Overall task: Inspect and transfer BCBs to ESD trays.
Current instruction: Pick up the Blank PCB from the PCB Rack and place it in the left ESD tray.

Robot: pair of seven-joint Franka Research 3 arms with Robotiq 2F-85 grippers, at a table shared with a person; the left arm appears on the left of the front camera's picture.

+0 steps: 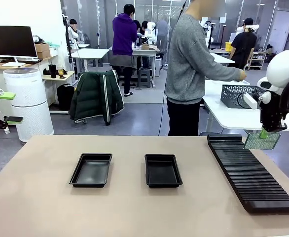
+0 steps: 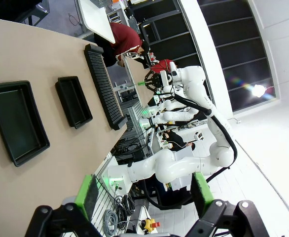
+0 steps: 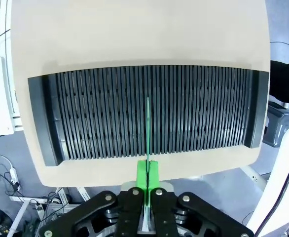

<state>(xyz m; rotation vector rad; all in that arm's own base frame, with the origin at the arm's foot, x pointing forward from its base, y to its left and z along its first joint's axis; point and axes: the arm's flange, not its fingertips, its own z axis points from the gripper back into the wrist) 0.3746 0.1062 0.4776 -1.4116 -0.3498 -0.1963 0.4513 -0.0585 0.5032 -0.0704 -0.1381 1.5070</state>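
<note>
BCB (image 1: 261,141) hangs pinched in the right claw (image 1: 266,132) above the rack (image 1: 253,173); left claw (image 2: 144,193) gapes wide.

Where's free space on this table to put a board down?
Bare table left of the left tray, between it and the right tray, between that and the rack, and along the near edge. Crowded at right: the rack fills that edge.

Tan table (image 1: 134,212) — two black ESD trays (image 1: 90,170), long ribbed rack (image 1: 250,175)
</note>
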